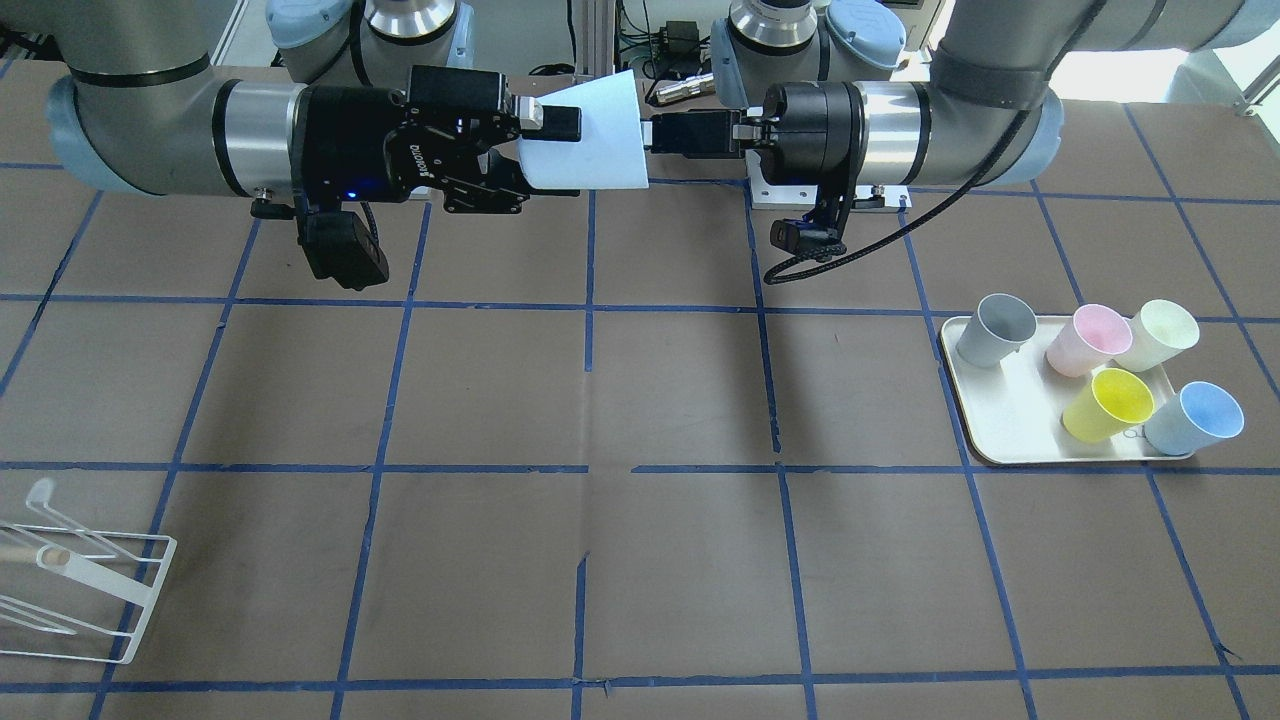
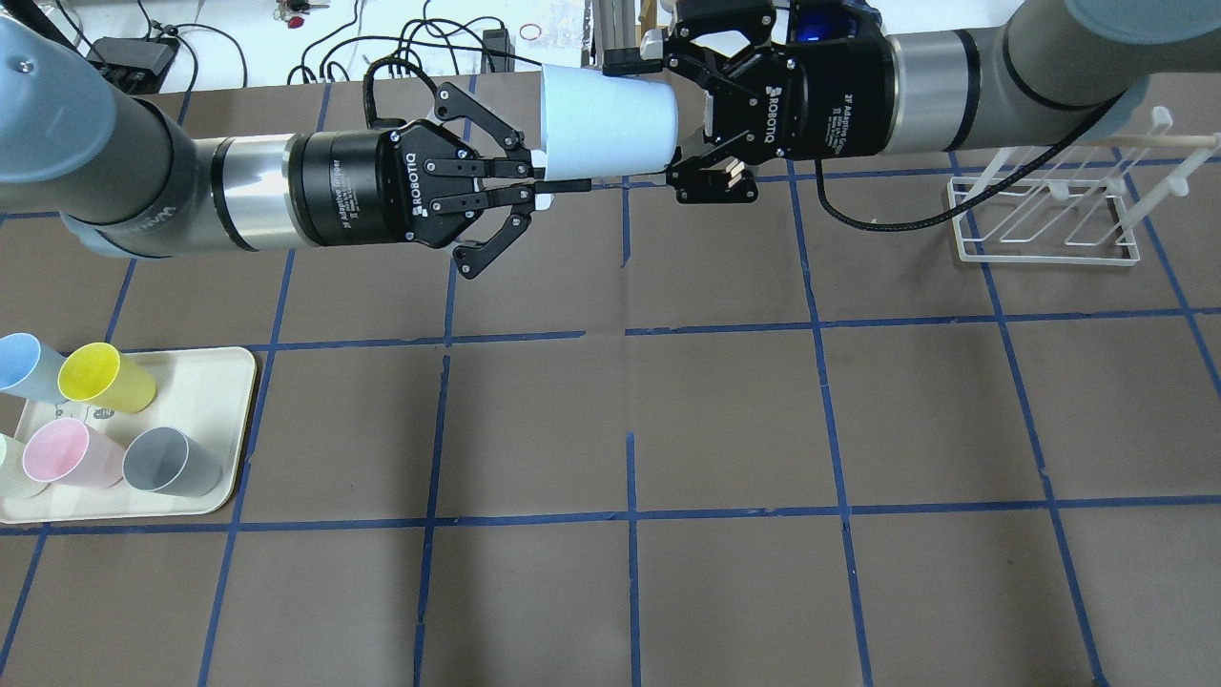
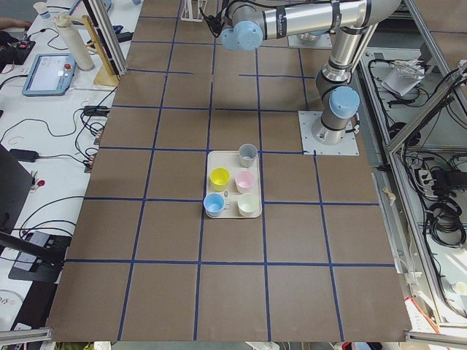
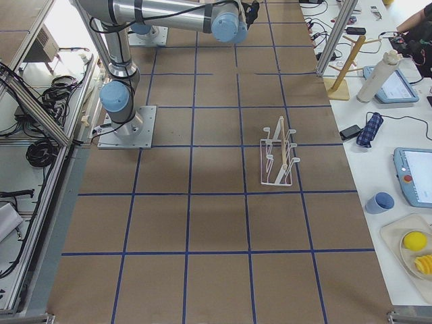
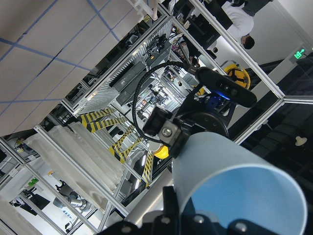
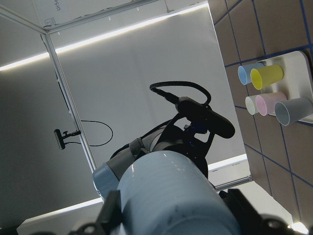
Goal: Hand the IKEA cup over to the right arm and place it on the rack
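Note:
The pale blue IKEA cup (image 2: pixel 601 114) lies on its side in the air between both arms, above the table's far side. My left gripper (image 2: pixel 539 186) is shut on the wall at the cup's open rim. My right gripper (image 2: pixel 649 121) has its fingers on either side of the cup's narrow base end and is not yet shut on it. The cup also shows in the front view (image 1: pixel 600 150), the left wrist view (image 5: pixel 234 176) and the right wrist view (image 6: pixel 171 196). The white wire rack (image 2: pixel 1049 219) stands on the table below and beyond the right arm.
A cream tray (image 2: pixel 229 420) at the table's left holds a second pale blue cup (image 2: pixel 19 363), a yellow cup (image 2: pixel 105 377), a pink cup (image 2: pixel 67 453), a grey cup (image 2: pixel 172 463) and a pale one at the frame edge. Blue tape lines grid the brown table.

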{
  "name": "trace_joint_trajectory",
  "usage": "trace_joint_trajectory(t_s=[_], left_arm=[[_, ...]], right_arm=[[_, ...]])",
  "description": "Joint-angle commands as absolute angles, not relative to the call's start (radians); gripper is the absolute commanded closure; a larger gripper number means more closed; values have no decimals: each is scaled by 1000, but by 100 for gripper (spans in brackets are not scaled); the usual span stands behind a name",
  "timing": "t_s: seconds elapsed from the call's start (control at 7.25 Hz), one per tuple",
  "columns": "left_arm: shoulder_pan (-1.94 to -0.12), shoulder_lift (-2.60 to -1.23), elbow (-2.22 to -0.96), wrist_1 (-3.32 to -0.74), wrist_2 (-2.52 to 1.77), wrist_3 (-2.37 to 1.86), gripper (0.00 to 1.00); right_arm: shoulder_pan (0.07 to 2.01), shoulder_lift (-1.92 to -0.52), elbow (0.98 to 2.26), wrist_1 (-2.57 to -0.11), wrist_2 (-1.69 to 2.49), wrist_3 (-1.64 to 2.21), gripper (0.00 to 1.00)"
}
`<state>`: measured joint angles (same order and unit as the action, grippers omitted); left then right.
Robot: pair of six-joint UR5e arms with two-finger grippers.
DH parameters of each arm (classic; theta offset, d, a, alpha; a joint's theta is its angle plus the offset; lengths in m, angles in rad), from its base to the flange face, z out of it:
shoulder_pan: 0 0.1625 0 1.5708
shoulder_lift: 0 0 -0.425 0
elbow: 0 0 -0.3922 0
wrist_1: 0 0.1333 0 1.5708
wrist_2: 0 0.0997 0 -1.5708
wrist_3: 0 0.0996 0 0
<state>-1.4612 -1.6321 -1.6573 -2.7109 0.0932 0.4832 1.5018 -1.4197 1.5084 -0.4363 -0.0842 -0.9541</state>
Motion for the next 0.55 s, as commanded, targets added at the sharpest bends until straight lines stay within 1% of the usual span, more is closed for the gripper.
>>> trace_joint_trajectory(t_s=[0.0, 0.14, 0.41], left_arm=[[-1460, -1628, -1657, -2712, 94, 483, 100], [-1457, -1628, -1655, -2711, 95, 483, 100], [-1448, -1629, -1654, -2714, 94, 482, 28]], right_arm=[[1502, -1424, 1508, -439, -92, -954, 39], [1502, -1430, 1508, -440, -94, -954, 45], [1502, -1431, 1506, -443, -94, -954, 51]])
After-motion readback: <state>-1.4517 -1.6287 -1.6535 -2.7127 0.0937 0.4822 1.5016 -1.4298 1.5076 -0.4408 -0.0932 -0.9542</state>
